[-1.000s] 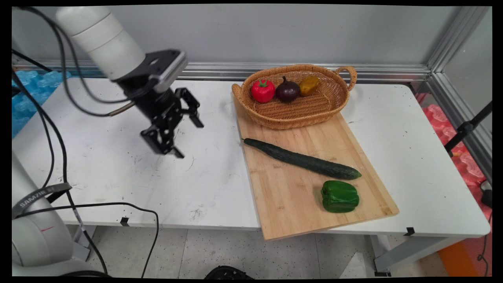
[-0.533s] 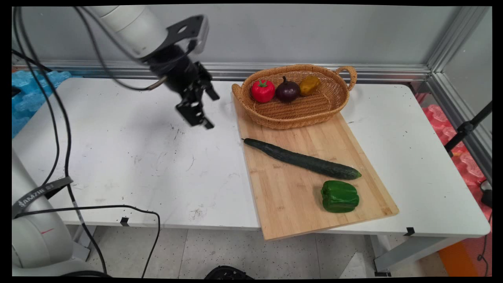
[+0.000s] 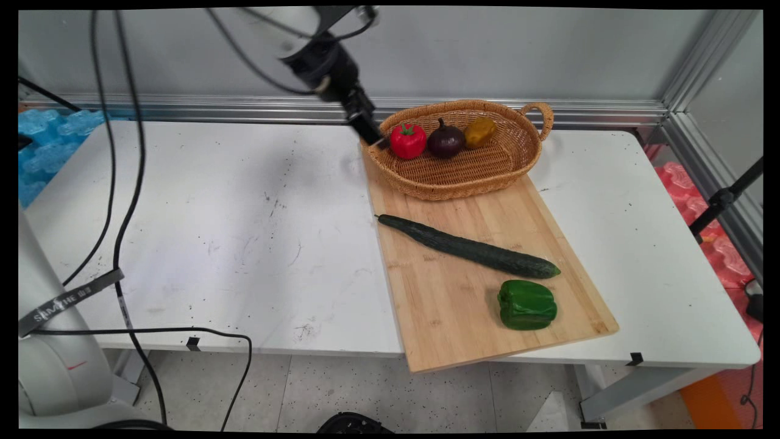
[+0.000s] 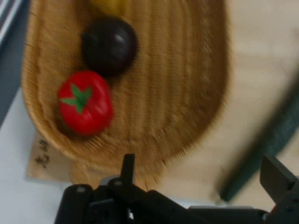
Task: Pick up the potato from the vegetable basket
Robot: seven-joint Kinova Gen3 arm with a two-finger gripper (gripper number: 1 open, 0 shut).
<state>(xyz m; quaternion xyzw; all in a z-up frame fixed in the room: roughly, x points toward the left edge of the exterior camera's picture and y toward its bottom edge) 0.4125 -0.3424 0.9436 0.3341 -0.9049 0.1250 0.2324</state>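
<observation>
Hand (image 3: 373, 135) hangs open and empty, raised over left end of wicker basket (image 3: 481, 174). Nearest: red tomato (image 3: 407, 141), then dark onion (image 3: 446, 140), both in basket. Cucumber (image 3: 469, 247) and green pepper (image 3: 527, 305) lie on cutting board (image 3: 445, 305) on table (image 3: 201, 244).

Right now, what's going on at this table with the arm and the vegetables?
The gripper hangs empty, jaws open, above the left end of the wicker basket, nearest the red tomato. A dark onion and a yellow pepper sit beside the tomato in the basket. The basket stands on a wooden cutting board, where a cucumber and a green pepper lie untouched.
</observation>
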